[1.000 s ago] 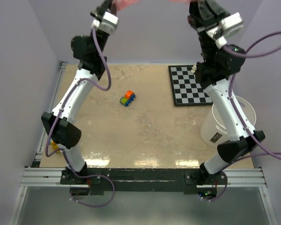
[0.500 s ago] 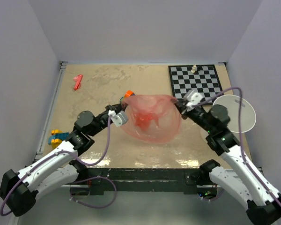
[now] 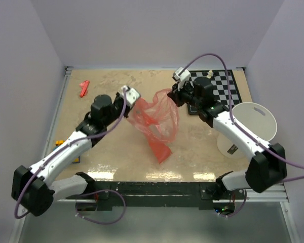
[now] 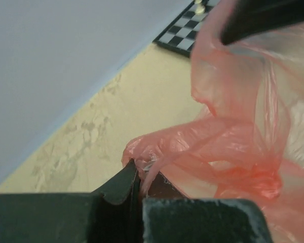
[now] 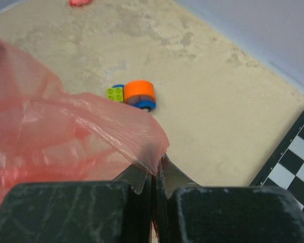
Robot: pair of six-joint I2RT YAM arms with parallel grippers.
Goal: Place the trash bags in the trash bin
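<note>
The bag [image 3: 159, 124] hangs spread across mid-counter [image 3: 121, 157], blocking the middle. At the right the bin [image 3: 224, 143] mouth is open from above, the right arm [image 3: 235, 132] running along its left side. Bare counter lies far left around a red piece [image 3: 84, 88]; the checkerboard [image 3: 228, 86] fills far right.

A robotics lab test cell: plain pale lilac walls [image 3: 152, 35] box in a beige marbled tabletop [image 3: 192, 152] edged by an aluminium side rail [image 3: 66, 73].
</note>
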